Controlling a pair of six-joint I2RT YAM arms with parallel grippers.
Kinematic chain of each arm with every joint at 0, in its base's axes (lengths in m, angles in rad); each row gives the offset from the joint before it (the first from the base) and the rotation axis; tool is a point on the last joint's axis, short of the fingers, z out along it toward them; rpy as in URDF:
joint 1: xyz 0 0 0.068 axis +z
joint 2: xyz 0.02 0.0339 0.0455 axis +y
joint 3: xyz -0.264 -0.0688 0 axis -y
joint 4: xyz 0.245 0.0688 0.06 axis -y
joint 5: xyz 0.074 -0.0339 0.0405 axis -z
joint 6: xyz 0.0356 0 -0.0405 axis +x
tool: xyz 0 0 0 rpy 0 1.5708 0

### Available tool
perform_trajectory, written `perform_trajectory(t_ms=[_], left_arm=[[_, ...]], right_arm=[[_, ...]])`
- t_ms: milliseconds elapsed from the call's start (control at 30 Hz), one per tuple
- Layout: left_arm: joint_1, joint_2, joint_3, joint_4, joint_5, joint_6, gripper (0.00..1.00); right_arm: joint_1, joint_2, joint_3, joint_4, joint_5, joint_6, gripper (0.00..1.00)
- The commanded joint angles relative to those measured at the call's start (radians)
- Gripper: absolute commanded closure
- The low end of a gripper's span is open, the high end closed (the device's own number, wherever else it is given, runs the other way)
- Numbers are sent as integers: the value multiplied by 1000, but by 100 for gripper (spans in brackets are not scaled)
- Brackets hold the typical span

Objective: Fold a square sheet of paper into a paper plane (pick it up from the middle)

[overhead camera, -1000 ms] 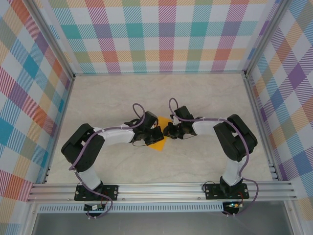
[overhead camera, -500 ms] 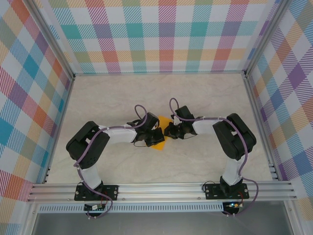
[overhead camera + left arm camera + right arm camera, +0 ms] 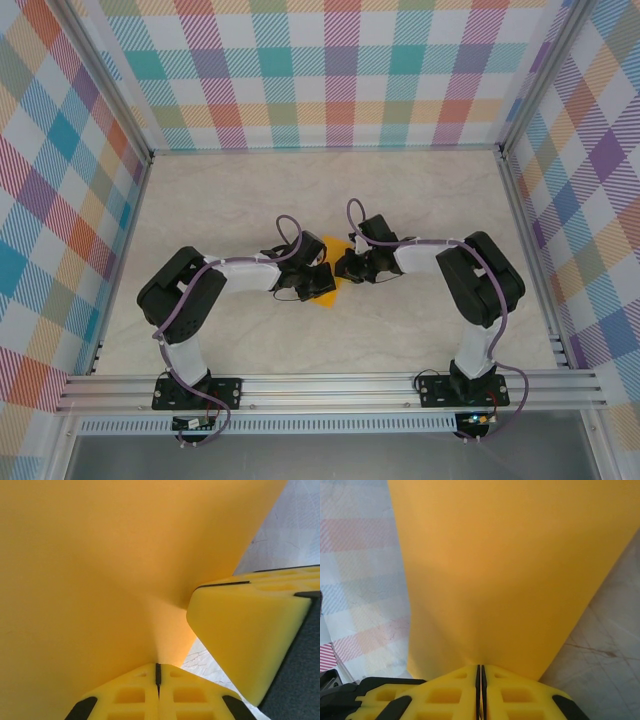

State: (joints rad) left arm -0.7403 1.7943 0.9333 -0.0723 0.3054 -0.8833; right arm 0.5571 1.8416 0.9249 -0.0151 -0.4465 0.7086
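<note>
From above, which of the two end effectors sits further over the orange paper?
The left end effector: orange of the square sheet of paper shows on both sides of it, while the right end effector meets just the sheet's right edge.

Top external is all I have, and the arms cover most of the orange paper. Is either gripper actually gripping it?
Observer: Yes. The left wrist view shows the left gripper shut on the square sheet of paper, which comes up from between its closed jaws.
Operator: And the right one?
Observer: The right gripper is also shut on the sheet, with its jaws together at the paper's near edge.
Operator: How close are the two pinches?
Observer: Close. A second yellow pad, apparently the right gripper's, sits just to the right of the left gripper's pinch.
</note>
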Motion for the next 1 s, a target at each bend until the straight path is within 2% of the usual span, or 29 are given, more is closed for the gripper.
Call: perform_trajectory(t_ms=[0, 567, 967], left_arm=[[-18, -7, 21, -32, 15, 22, 95], [-19, 1, 45, 36, 24, 20, 95], [-18, 21, -6, -66, -23, 31, 95]], right_arm=[[-4, -1, 31, -25, -13, -34, 89], [-5, 64, 50, -100, -31, -69, 90], [-11, 73, 69, -103, -27, -98, 90]])
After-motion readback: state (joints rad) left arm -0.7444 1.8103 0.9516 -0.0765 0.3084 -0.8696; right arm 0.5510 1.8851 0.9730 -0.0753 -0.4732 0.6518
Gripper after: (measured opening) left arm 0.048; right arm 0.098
